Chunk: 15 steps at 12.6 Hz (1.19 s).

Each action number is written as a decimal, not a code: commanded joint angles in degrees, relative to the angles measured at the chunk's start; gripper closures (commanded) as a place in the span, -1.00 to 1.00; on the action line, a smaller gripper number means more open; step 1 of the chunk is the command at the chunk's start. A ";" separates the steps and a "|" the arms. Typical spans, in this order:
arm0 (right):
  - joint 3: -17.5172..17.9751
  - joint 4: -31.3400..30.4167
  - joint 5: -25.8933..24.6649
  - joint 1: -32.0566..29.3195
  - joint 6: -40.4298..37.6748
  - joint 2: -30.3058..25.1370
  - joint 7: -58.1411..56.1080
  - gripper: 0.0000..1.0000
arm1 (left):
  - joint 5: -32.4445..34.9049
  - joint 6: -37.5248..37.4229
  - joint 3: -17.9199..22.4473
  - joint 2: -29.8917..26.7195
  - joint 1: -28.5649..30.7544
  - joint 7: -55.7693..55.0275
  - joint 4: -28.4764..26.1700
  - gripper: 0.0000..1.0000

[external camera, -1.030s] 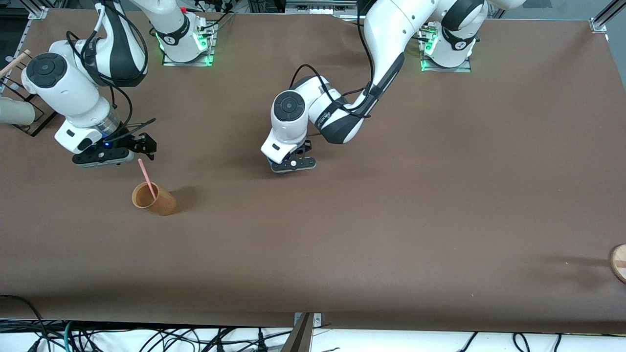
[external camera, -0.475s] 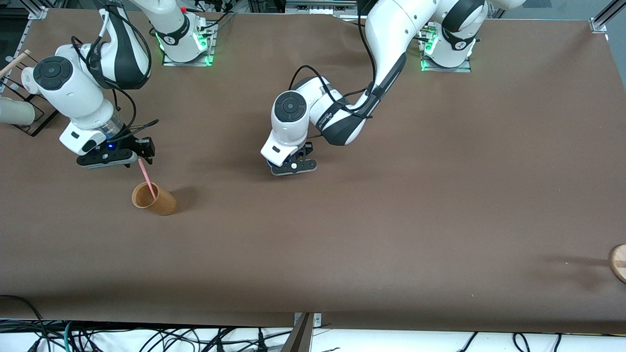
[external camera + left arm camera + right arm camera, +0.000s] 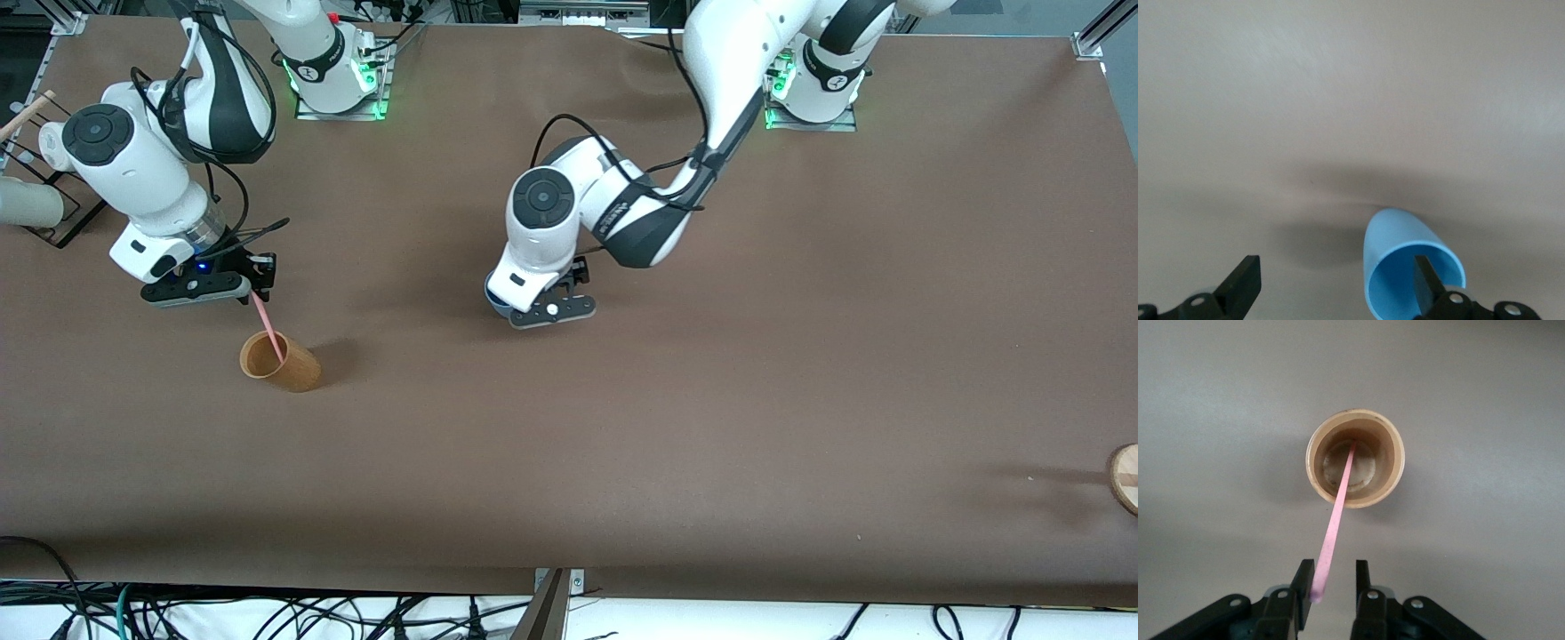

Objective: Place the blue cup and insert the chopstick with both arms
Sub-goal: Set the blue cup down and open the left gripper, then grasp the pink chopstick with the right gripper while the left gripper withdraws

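Pink chopstick (image 3: 1337, 508) stood slanted in tan cup (image 3: 279, 362), lower tip at cup bottom, upper end leaned against one finger of right hand (image 3: 1331, 583), jaws narrowed, not yet clamped. Blue cup (image 3: 1408, 267) upright on table (image 3: 711, 400), mid-table, well apart from tan cup; left hand (image 3: 1335, 287) spread wide, above it.

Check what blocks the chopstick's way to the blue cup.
Bare table lies between the tan cup holding the chopstick and the blue cup. The open left pincer hangs over the blue cup, one finger across its mouth, blocking insertion.

White arms (image 3: 160, 187) (black joints, cables)
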 commanded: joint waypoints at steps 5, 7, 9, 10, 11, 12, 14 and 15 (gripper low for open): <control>0.26 -0.89 0.39 -0.24 0.98 -0.65 0.11 0.67 | -0.64 -5.22 0.17 -10.68 10.15 13.20 -1.28 -1.00; 0.35 -0.80 0.39 -0.24 1.07 -0.65 0.20 0.76 | -0.64 -10.29 0.17 -13.58 14.01 19.86 -1.29 -1.00; 0.35 -0.71 0.48 -0.24 1.07 -0.56 0.20 0.83 | -0.73 -15.31 0.17 -16.23 18.49 29.08 -1.37 -1.00; 0.35 -0.71 0.48 -0.24 1.07 -0.47 0.20 0.87 | -0.73 -17.25 0.17 -17.28 20.86 33.92 -1.37 -1.00; 0.35 -0.63 0.48 -0.24 1.07 -0.39 0.20 0.88 | -0.64 -19.18 0.17 -18.51 23.15 37.36 -1.46 -1.00; 0.35 -0.62 0.48 -0.24 1.07 -0.38 0.29 0.92 | -0.64 -21.03 0.17 -20.00 25.17 38.78 -2.25 -1.00; 0.35 -0.27 0.48 -0.24 0.98 -0.38 0.20 0.98 | -0.64 -21.75 0.17 -25.18 29.66 42.55 -7.50 -1.00; 0.35 -0.01 0.48 -0.24 0.89 -0.38 0.02 1.00 | -0.64 -22.10 0.17 -26.85 31.85 45.71 -9.01 -1.00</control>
